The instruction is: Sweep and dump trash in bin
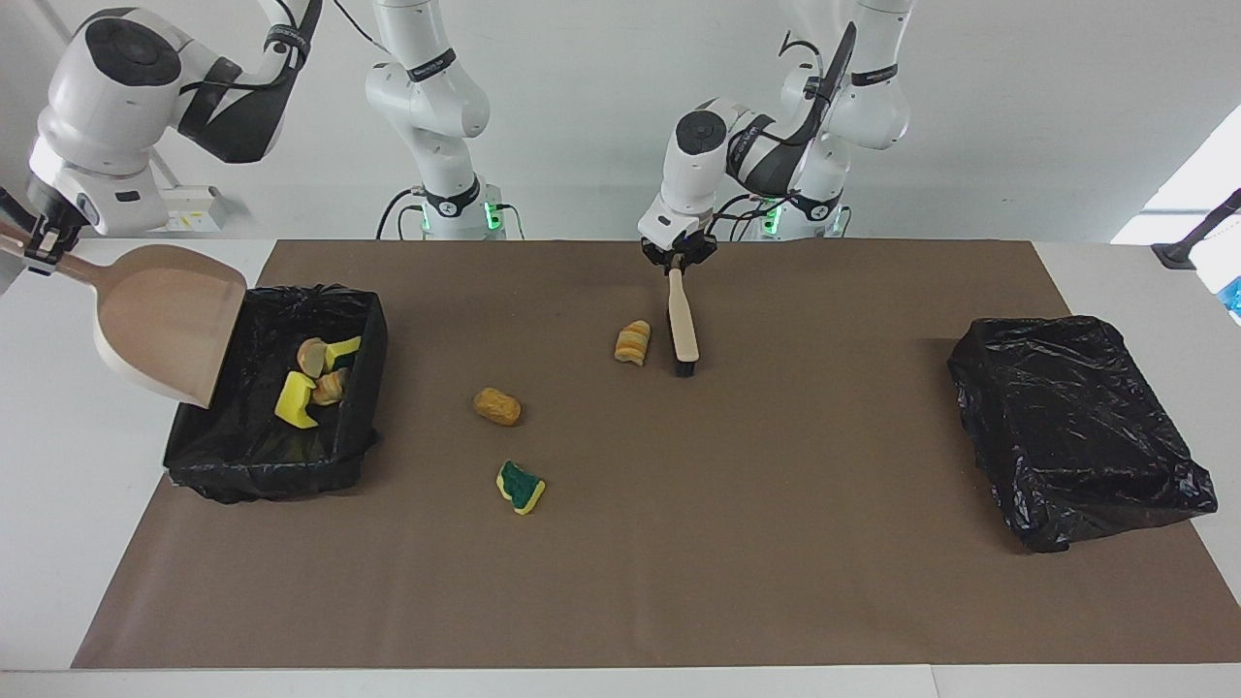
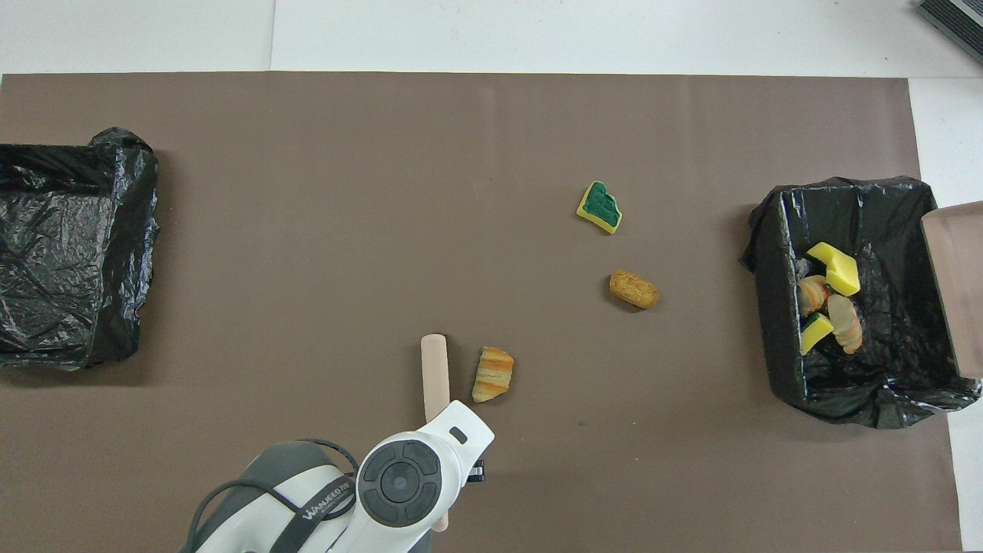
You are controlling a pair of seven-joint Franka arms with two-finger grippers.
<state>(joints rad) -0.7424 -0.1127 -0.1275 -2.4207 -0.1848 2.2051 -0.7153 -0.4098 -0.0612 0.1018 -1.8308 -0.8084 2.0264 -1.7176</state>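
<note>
The right gripper (image 1: 41, 254) is clenched on the handle of the beige dustpan (image 1: 167, 318), which is up in the air and tipped steeply over the edge of the bin (image 1: 262, 465) at the right arm's end of the table. This bin has a black bag in it, and 4 bits of trash (image 1: 312, 373) lie inside – yellow sponge pieces and tan bread lumps, bunched together. The left gripper (image 1: 679, 256) is squeezed shut on the handle of a small brush (image 1: 684, 325), whose bristle end rests on the brown mat (image 1: 776, 543). Seen from above, with the brush head as the clock's middle, a striped croissant piece (image 2: 492, 373) lies just beside it at 3 o'clock, a brown bread lump (image 2: 633, 289) sits at 2 o'clock, well apart, and a green-topped sponge scrap (image 2: 599, 207) sits at about 1 o'clock – apart from the lump. A second black-bagged bin (image 1: 1076, 427) sits at the left arm's end of the table.
</note>
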